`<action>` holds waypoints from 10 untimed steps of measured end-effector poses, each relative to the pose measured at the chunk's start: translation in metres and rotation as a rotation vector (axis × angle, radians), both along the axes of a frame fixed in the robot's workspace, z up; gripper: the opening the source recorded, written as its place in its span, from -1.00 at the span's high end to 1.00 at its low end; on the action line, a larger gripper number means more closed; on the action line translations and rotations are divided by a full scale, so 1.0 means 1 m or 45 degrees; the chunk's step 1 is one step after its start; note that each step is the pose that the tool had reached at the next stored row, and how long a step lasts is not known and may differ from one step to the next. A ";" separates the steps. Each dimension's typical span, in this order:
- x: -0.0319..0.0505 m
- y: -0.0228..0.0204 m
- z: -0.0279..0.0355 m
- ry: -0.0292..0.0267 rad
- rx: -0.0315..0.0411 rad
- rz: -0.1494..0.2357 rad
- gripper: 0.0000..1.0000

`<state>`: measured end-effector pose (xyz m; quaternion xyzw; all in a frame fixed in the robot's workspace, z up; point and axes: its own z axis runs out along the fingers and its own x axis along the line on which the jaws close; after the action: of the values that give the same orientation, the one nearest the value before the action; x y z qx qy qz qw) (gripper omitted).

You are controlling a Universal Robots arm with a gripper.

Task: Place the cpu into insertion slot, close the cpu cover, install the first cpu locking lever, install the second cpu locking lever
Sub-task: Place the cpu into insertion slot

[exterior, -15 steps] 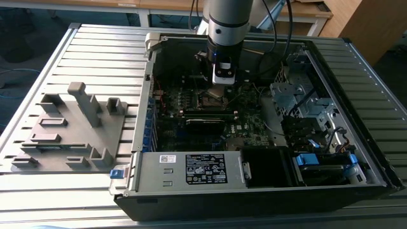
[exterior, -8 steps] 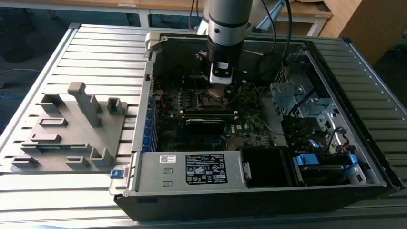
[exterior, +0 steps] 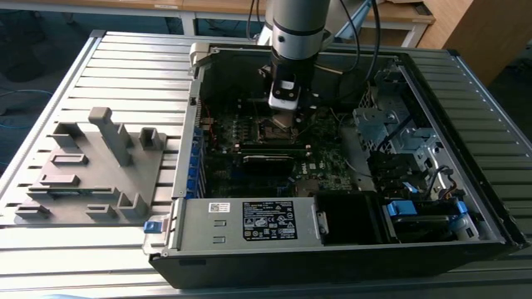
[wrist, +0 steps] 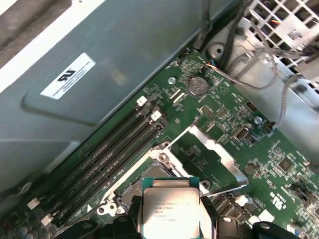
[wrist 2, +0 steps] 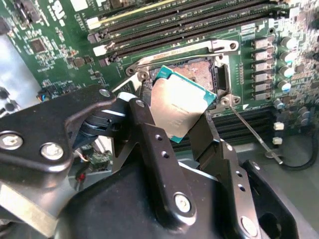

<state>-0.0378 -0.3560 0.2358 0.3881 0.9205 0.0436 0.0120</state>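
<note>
– State of the jaws?
– Closed on the cpu (wrist 2: 182,107), pinching it by two opposite edges between the black fingers (wrist 2: 149,144).
– And the place of the cpu?
– Held tilted just above the insertion slot (wrist 2: 199,69), not seated, silvery face showing in both wrist views. Impossible to tell whether one corner touches the slot's rim.
– The cpu cover (wrist: 224,158)?
– Swung open, away from the slot, in the first wrist view; green board visible through its big window.
– Around the slot?
– Green motherboard (wrist 2: 65,30) all about. Rows of long black memory slots (wrist 2: 189,25) just beside the slot, and a thin metal lever rod (wrist 2: 254,134) sticking out free on the other side.
– Further out?
– In the exterior view, arm (exterior: 295,37) reaching down into the open computer case (exterior: 332,249). Case lying on a ribbed metal worktop (exterior: 124,68). On the exterior view's left, beside the case without touching it, a grey plastic fixture (exterior: 91,168) with upright posts.
</note>
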 end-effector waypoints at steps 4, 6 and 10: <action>0.0000 0.0000 0.0000 0.0000 -0.0001 -0.065 -0.08; 0.0000 0.0000 -0.0001 0.0000 -0.0001 -0.096 -0.08; 0.0000 0.0000 -0.0002 0.0000 0.0000 -0.158 -0.08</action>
<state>-0.0378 -0.3560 0.2356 0.4446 0.8946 0.0428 0.0147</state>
